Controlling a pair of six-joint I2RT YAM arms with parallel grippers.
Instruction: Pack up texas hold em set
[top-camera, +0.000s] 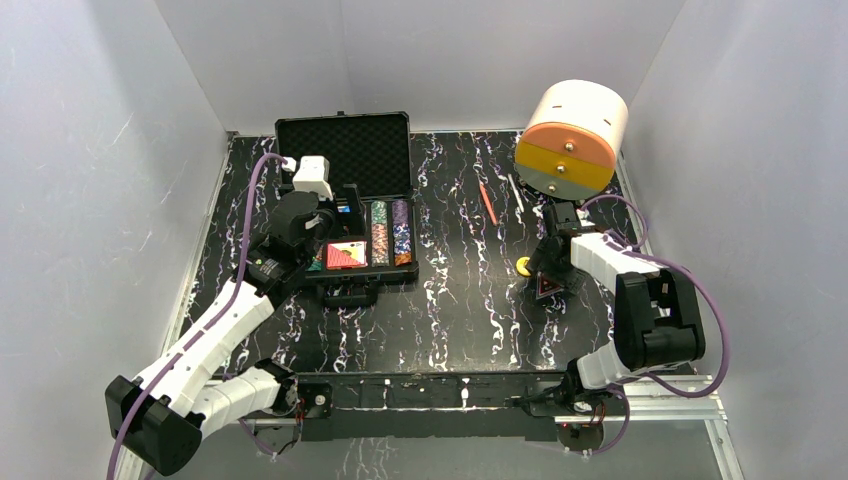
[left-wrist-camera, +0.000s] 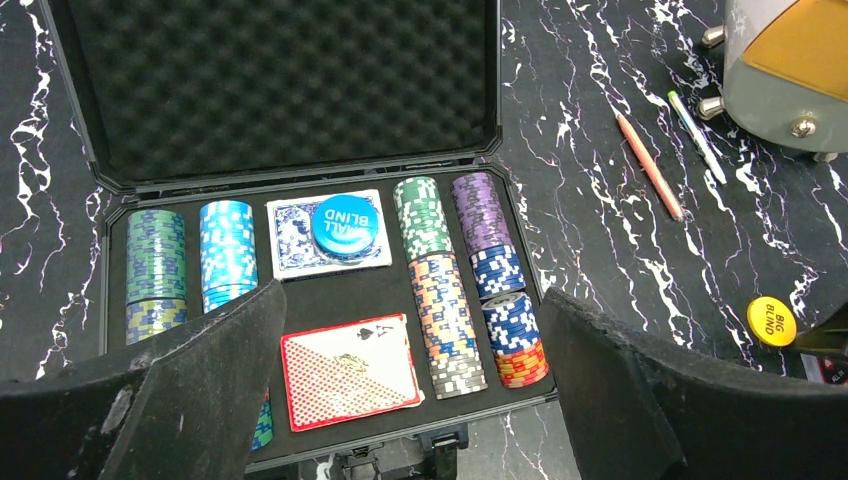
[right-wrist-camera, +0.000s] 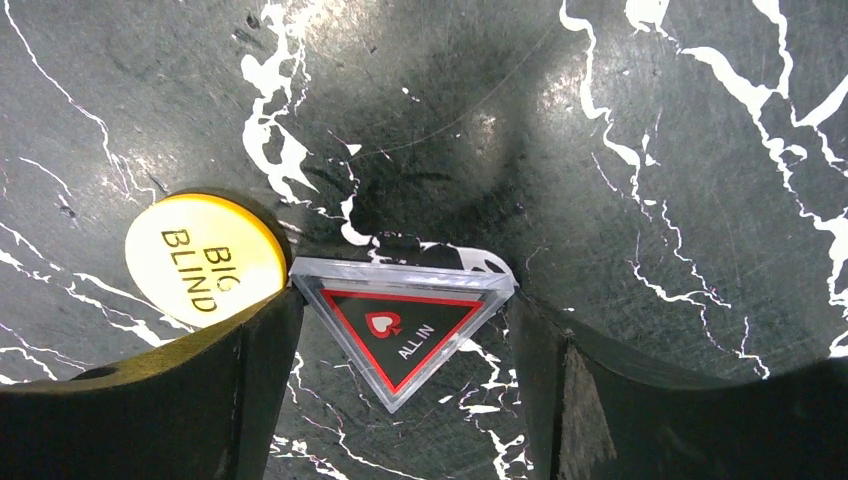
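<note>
The black case lies open at the back left, its foam lid up. Inside are rows of striped chips, a blue deck with a blue SMALL BLIND button on it, and a red deck. My left gripper is open and empty above the case's front edge. On the table to the right, my right gripper is shut on a clear triangular ALL IN marker, both upper corners touching the fingers. A yellow BIG BLIND button lies just left of it.
A big white-and-orange cylinder stands at the back right. An orange pen and a white pen lie between it and the case. White walls close in the table on three sides.
</note>
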